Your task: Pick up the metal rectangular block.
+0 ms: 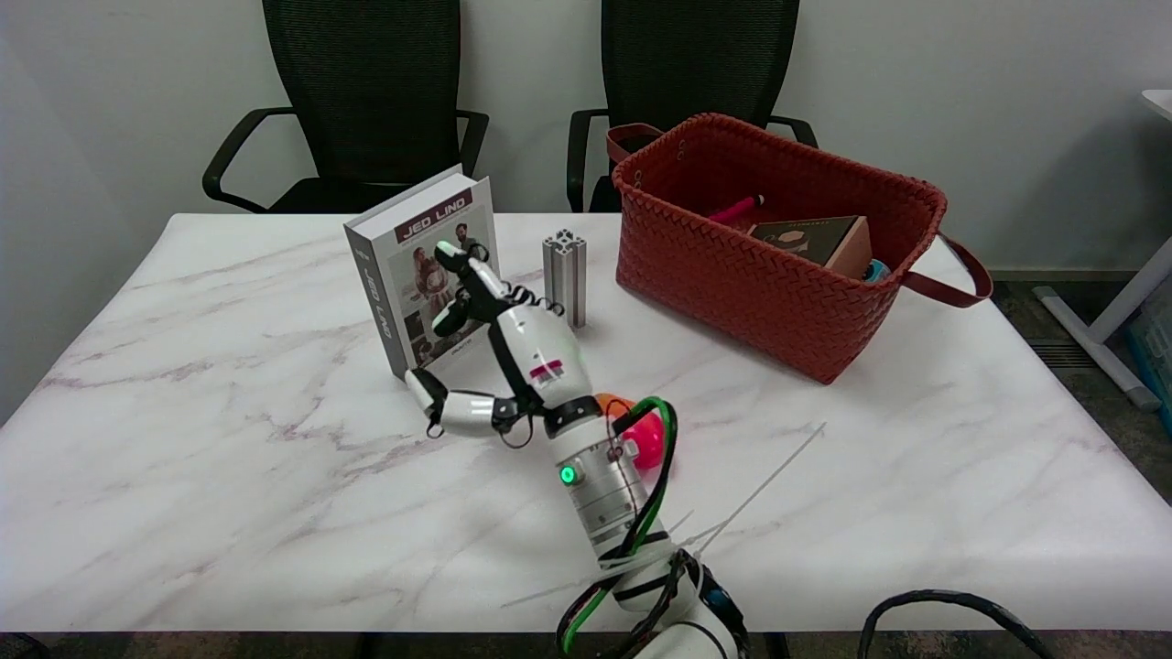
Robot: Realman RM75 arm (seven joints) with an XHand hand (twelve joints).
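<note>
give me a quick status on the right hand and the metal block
Right hand open, holding nothing, just short of target. Metal block upright on table, untouched. Book stands close on block's left, mango under the wrist.

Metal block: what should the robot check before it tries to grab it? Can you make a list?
1. Metal block standing upright on the table: ok.
2. Robot hand holding nothing, fingers apart: ok.
3. Robot hand already around the block: not ok; it sits left of and nearer than the block.
4. Room on the block's left: cannot tell; the book stands close there, and the fingers overlap its cover in this view.
5. Room on the block's right: ok; a gap shows before the basket.
6. Mango out of the way: cannot tell; the arm partly hides it.
</note>
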